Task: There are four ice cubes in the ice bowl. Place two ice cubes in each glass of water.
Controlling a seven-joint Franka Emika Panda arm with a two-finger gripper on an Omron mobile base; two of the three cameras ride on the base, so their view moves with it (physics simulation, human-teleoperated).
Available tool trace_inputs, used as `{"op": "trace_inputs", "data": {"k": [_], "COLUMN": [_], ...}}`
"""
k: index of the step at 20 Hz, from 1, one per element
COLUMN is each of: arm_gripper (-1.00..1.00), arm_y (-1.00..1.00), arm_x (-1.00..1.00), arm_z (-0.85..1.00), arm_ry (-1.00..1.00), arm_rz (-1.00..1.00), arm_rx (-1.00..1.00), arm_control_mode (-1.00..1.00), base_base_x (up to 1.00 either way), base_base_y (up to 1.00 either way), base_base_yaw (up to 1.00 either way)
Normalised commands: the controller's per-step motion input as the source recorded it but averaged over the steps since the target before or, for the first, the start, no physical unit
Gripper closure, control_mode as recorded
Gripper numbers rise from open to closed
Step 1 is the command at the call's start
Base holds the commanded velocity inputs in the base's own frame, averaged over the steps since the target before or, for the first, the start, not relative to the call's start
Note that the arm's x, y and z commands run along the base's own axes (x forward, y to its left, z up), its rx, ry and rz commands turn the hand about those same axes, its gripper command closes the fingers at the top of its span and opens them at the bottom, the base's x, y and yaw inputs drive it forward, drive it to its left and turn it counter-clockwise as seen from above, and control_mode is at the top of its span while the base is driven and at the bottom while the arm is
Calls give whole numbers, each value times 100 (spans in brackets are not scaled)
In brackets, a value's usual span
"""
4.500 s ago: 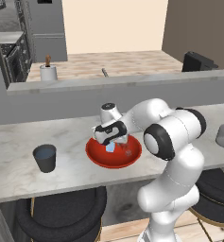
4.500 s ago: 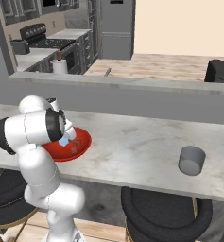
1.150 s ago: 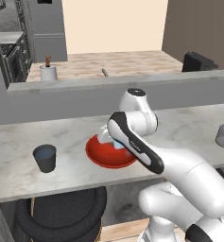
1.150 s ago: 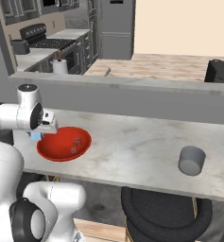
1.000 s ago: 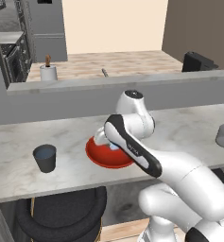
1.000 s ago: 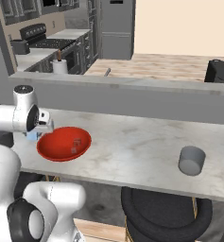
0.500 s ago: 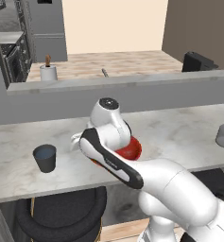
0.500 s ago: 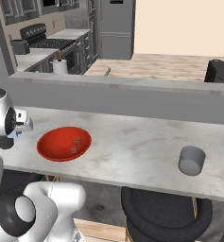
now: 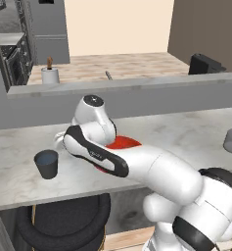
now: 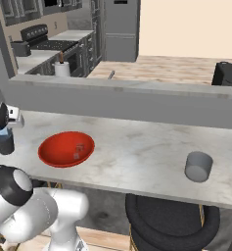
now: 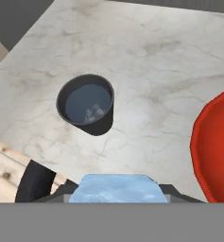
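My gripper [image 11: 117, 193] is shut on a pale blue ice cube [image 11: 117, 185], held a little short of the dark slate glass of water [image 11: 86, 104]. A pale lump, perhaps a cube, floats in its bluish water. In the left base view the arm reaches left, with the gripper [image 9: 58, 143] just above and right of that glass [image 9: 46, 163]. The red ice bowl [image 10: 54, 153] sits mid-counter with two faint ice cubes [image 10: 79, 150] inside. Far to the right stands the lighter grey glass [image 10: 199, 166].
A raised grey ledge [image 10: 137, 93] runs behind the marble counter. A white cylinder with a brown top [image 9: 50, 74] stands on the far counter. Black stools [image 10: 171, 220] sit below the counter's near edge, which lies close to the dark glass.
The arm has swung left from over the red bowl to the dark glass, carrying the ice cube. The bowl now stands uncovered in the right base view.
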Motion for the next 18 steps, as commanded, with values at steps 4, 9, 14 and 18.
{"op": "trace_inputs", "data": {"k": [4, 9, 14, 18], "arm_gripper": [100, 100, 100, 100], "arm_y": [54, 25, 3, 1], "arm_x": [49, 45, 14, 0], "arm_z": [4, -2, -3, -15], "arm_ry": [1, 7, 6, 4], "arm_rz": [4, 2, 1, 0], "arm_rx": [0, 0, 1, 0], "arm_control_mode": [-100, -100, -100, -100], "base_base_x": [0, 0, 0, 0], "base_base_y": [0, 0, 0, 0], "base_base_yaw": [0, 0, 0, 0]}}
